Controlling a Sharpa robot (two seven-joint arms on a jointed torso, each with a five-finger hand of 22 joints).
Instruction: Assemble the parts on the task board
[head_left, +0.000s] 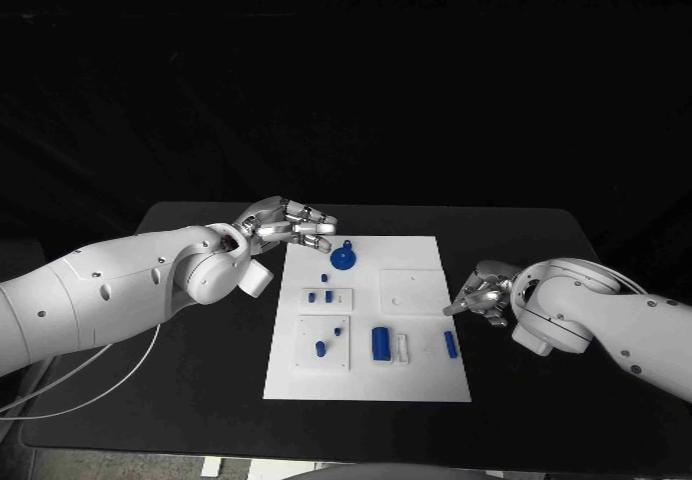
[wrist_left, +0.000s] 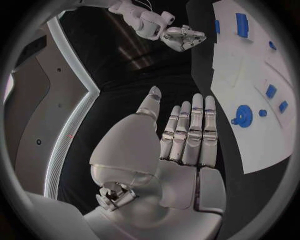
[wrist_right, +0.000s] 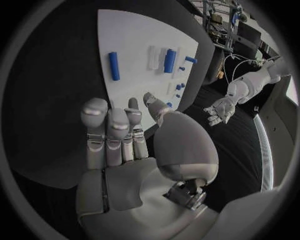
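The white task board (head_left: 411, 250) lies in the middle of the black table. A round blue part with a small tab (head_left: 343, 258) sits near its far left corner, also seen in the left wrist view (wrist_left: 243, 115). A blue block (head_left: 381, 342) and a slim blue bar (head_left: 450, 344) lie on the near half, and small blue pegs (head_left: 323, 296) stand in a raised plate. My left hand (head_left: 289, 225) hovers by the far left corner, fingers straight (wrist_left: 187, 130), holding nothing. At the board's right edge my right hand (head_left: 483, 295) is open and empty (wrist_right: 119, 135).
Two more small blue pegs (head_left: 320, 348) stand in a second raised plate at the board's near left. A white cable (head_left: 101, 385) trails under my left arm. Black table (head_left: 548, 240) surrounds the board on all sides.
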